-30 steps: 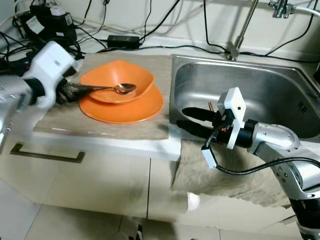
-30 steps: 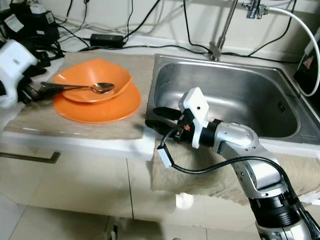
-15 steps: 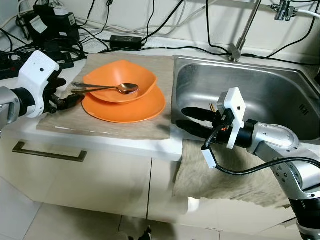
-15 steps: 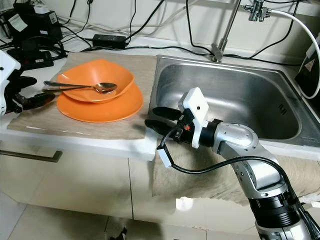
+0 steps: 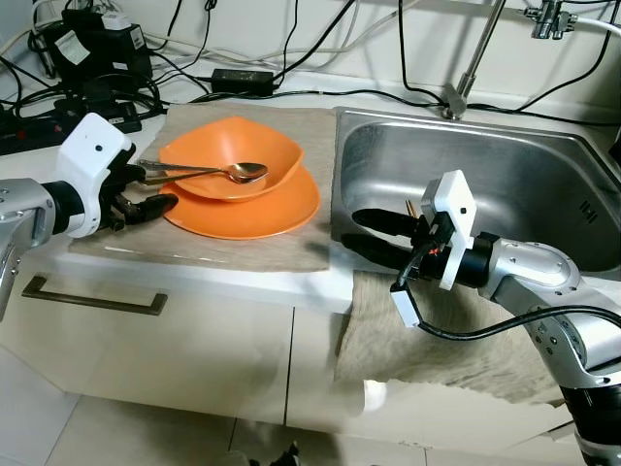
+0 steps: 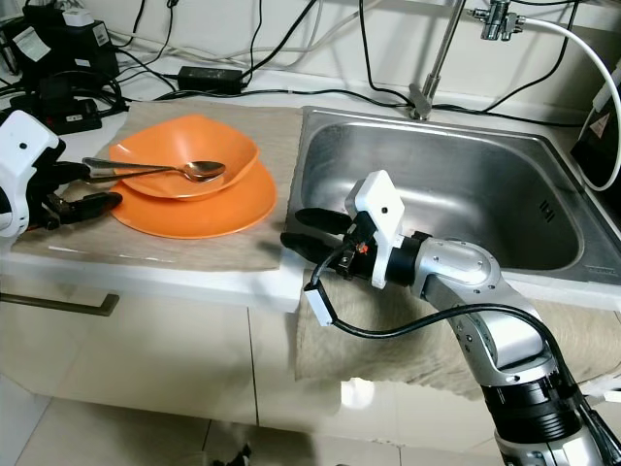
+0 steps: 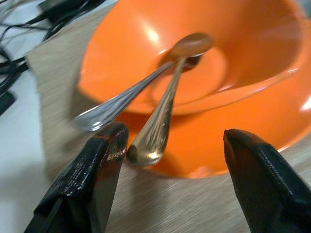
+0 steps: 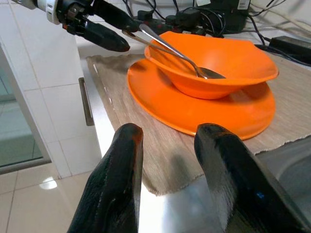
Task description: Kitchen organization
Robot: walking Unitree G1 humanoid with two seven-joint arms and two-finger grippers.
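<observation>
Our left hand [image 5: 146, 191] is open beside the spoon [image 5: 209, 173] handles resting in the orange bowl [image 5: 229, 155] on the table [image 5: 194, 272]. Closing misaligned could tip the bowl.

no readable text; white labels on black adapters [image 5: 89, 47] at counter back too small.

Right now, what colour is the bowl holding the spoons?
Orange bowl, clearest in the left wrist view.
</observation>
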